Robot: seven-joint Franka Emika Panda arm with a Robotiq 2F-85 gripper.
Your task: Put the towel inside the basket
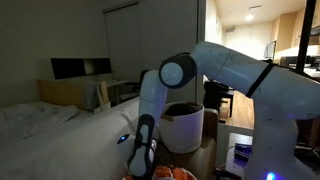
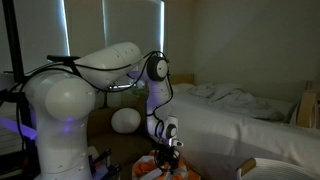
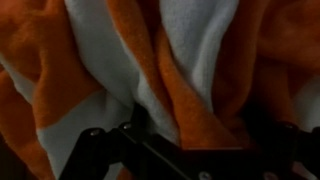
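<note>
The towel (image 3: 150, 60) fills the wrist view, bunched into deep soft folds with broad orange and white stripes running down the frame. In both exterior views only a small orange-and-white heap of it shows at the bottom edge (image 1: 163, 173) (image 2: 158, 168). What it lies on is cut off from sight. It is outside the basket.

The claw (image 1: 141, 163) hangs straight down over that heap at the end of the arm. Its jaws stand spread wide and hold nothing. In the wrist view its dark parts cross the bottom of the frame, with the cloth very close beneath them. Whether the fingertips touch the towel cannot be told.

The basket (image 1: 185, 130) stands upright just behind the claw in an exterior view. It is a round white tub with a dark inner rim, and its mouth is partly hidden by the forearm. The towel lies near its foot, on the camera's side.

The white arm (image 1: 235, 65) bends sharply at its elbow joint and reaches down in front of the basket. A bed (image 1: 45, 125) with a rumpled white sheet lies beyond and shows in both exterior views. The room is dim. Dark screens (image 1: 80, 68) stand behind the bed.
</note>
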